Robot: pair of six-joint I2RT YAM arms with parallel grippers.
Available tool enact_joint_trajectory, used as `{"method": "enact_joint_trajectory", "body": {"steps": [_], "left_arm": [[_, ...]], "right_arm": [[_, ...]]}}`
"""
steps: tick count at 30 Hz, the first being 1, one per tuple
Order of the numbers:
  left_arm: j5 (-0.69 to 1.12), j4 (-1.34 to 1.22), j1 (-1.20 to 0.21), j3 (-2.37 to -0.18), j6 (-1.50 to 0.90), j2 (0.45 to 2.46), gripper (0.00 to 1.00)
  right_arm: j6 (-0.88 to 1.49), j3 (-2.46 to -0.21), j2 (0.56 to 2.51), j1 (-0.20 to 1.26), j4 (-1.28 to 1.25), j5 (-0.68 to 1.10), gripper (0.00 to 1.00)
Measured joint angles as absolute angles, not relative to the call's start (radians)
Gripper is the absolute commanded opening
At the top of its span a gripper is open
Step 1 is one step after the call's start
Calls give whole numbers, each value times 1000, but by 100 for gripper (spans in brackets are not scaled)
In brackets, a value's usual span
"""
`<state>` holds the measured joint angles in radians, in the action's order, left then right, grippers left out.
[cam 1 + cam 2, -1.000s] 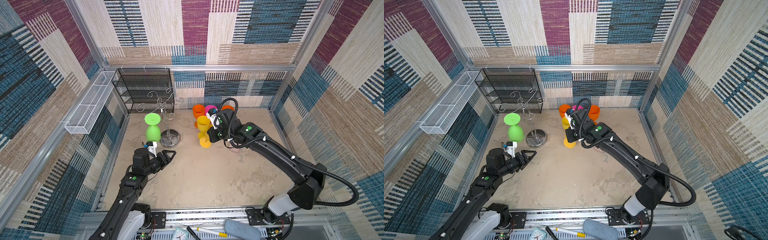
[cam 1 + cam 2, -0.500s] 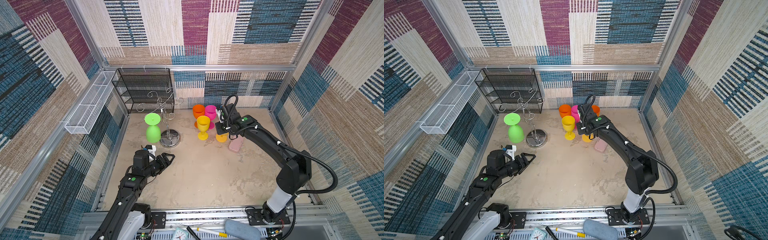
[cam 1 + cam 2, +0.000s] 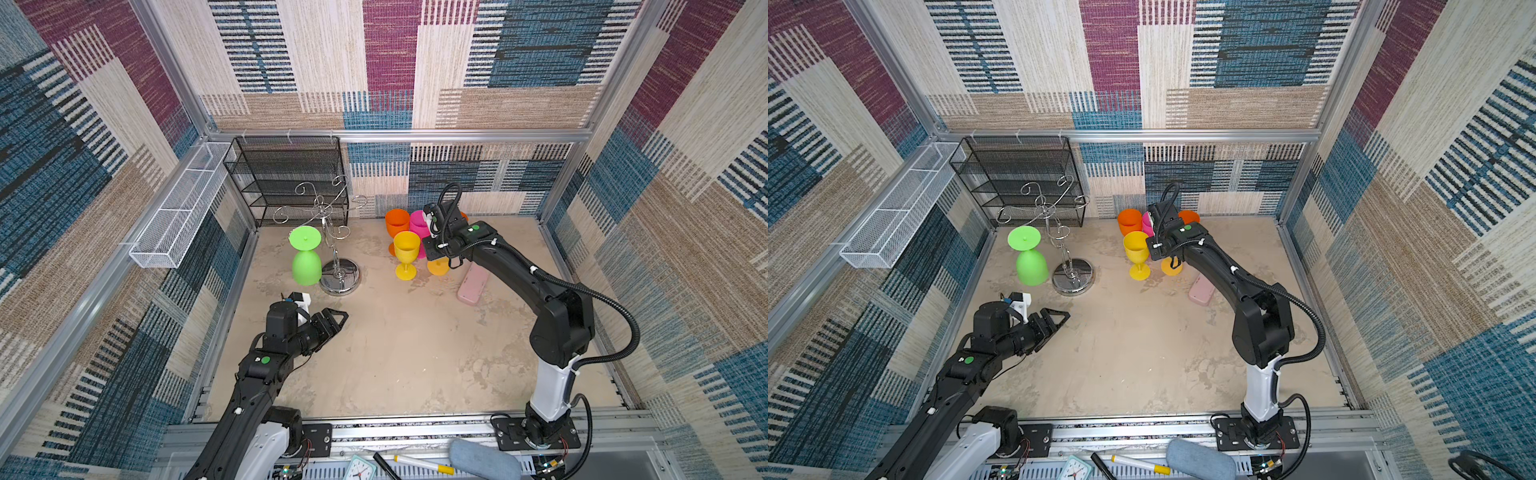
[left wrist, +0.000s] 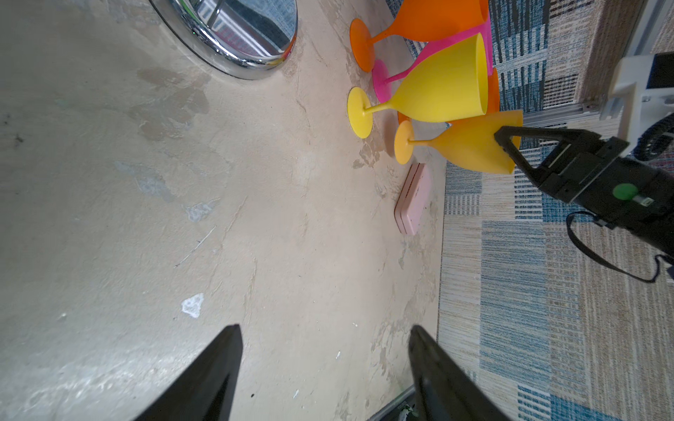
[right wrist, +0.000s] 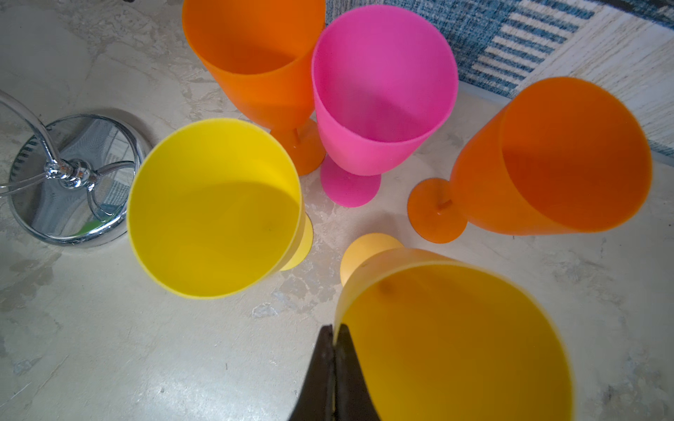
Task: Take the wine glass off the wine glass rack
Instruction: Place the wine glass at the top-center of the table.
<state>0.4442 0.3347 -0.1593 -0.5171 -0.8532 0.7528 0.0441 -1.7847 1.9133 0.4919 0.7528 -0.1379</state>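
Beige tabletop [image 3: 415, 353], amber glass [image 3: 438, 267] mostly hidden (under right tool [image 4: 501, 138])

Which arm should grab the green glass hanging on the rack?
Left. The left gripper, open, is nearest the green glass on the rack; the right gripper pinches an amber glass.

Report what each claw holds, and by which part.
Right claw pinches the amber plastic wine glass by its rim wall. Left claw is open, holding nothing.
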Motion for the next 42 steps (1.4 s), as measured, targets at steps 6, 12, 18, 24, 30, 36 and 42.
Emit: {"method": "enact_joint_trajectory", "body": {"steps": [6, 12, 18, 24, 30, 36, 42], "left_arm": [[444, 336, -159, -517, -853, 756, 75], [444, 337, -159, -517, -853, 754, 75], [444, 337, -159, -517, -853, 759, 75], [430, 355, -159, -538, -842, 755, 75], [392, 437, -159, -604, -815, 740, 75], [334, 620, -133, -785, -725, 714, 75], [315, 744, -45, -917, -704, 715, 73]], "right_arm": [[44, -1810, 1948, 489, 753, -113, 0], [44, -1821, 1971, 488, 752, -87, 12], [44, -1848, 1985, 485, 754, -86, 39], [44, -1879, 1975, 485, 757, -91, 53], [46, -1845, 1843, 489, 733, -117, 65], [68, -1612, 1607, 546, 574, -149, 73], [139, -1378, 1404, 646, 334, -138, 70]]}}
